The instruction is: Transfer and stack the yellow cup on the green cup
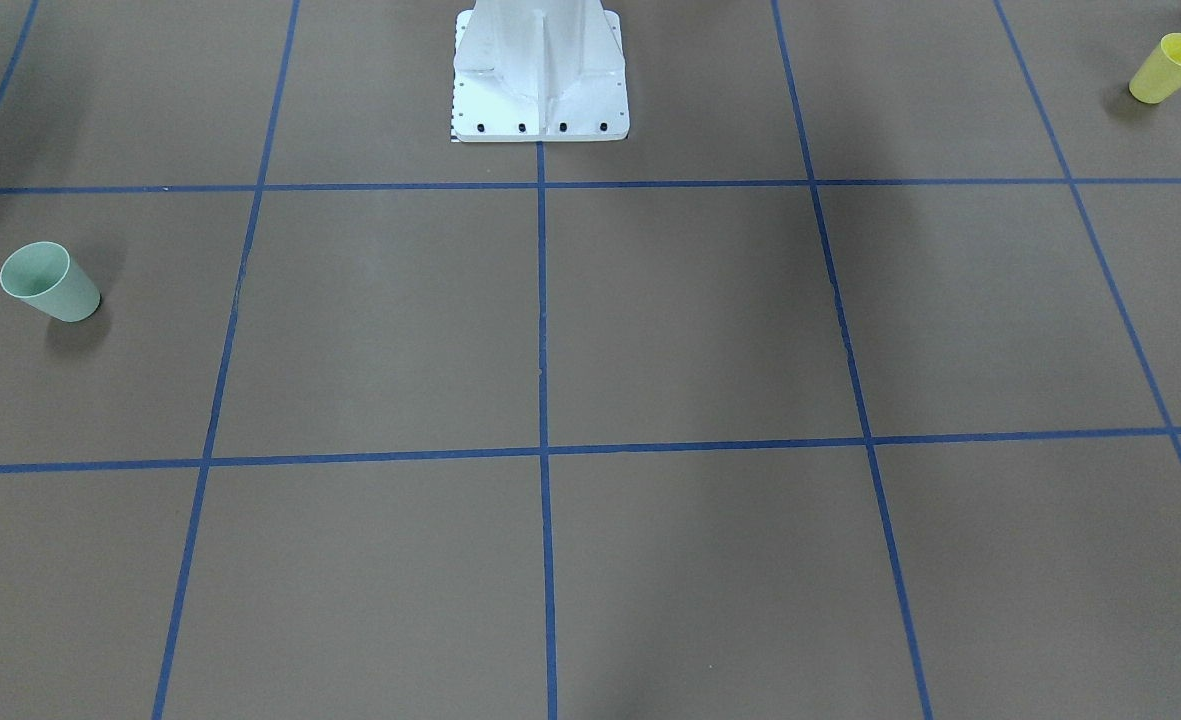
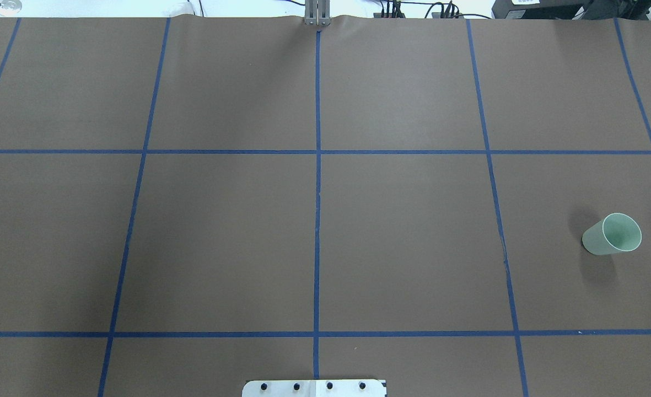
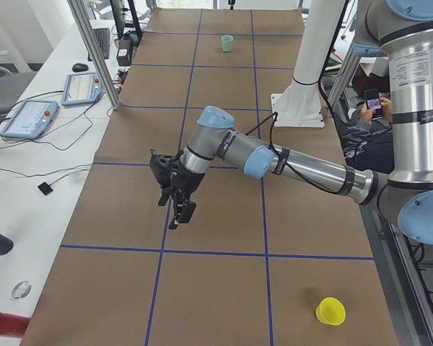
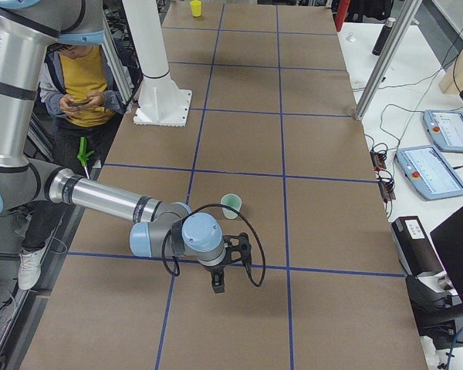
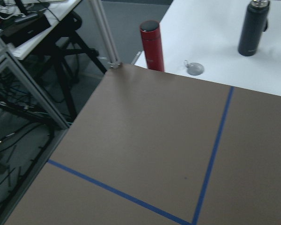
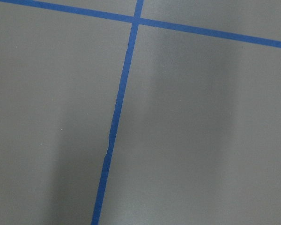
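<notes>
The yellow cup (image 1: 1168, 68) stands upright near a corner of the brown table, on my left side; it also shows as the yellow cup (image 3: 330, 311) and the yellow cup (image 4: 195, 8). The pale green cup (image 2: 612, 234) stands upright far off on my right side, also seen as the green cup (image 1: 50, 283) and the green cup (image 4: 231, 205). My left gripper (image 3: 179, 216) hangs over the table's middle strip, well away from the yellow cup. My right gripper (image 4: 218, 287) hangs a short way from the green cup. Both grippers are open.
The white robot pedestal (image 1: 540, 90) stands at the table's edge. A seated person (image 4: 85, 85) holds a phone beside it. A red bottle (image 5: 152, 44) and a dark bottle (image 5: 253, 28) stand just past the table's end. Blue tape lines (image 2: 318, 220) grid the surface.
</notes>
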Available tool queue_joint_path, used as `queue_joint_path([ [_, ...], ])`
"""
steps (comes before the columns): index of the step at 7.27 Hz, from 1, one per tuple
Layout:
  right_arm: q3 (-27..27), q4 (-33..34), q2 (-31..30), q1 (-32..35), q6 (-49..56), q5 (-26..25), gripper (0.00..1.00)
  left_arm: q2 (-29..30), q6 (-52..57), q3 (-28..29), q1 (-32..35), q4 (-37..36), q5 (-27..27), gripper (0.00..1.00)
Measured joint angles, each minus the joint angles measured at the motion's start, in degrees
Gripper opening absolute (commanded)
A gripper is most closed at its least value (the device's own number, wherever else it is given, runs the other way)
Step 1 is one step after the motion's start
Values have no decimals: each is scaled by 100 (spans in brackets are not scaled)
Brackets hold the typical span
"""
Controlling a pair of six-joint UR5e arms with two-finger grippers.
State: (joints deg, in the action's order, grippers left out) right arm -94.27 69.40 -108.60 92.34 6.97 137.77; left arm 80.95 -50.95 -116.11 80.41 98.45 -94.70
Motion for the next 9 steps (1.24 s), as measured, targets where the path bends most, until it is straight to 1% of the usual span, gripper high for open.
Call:
queue_joint_path([
  [2,47,-224,41,3,-28,57,100,7,-1132,-123,-517,-1214,802,100],
  [3,53,-256,40,3,-11,63,100,29,-1968,-128,-855,-1965,1135,100],
  [4,59,-252,36,3,-6,67,100,80,-2855,-128,-1189,-2771,1324,100],
  [6,167,-254,39,3,-50,80,100,129,-4374,27,-1743,-4059,1412,100],
  [7,224,-263,43,4,-54,94,100,126,-5035,266,-1949,-4554,1344,100],
  [9,262,-361,36,3,42,114,100,114,-6022,797,-2212,-5130,910,100],
])
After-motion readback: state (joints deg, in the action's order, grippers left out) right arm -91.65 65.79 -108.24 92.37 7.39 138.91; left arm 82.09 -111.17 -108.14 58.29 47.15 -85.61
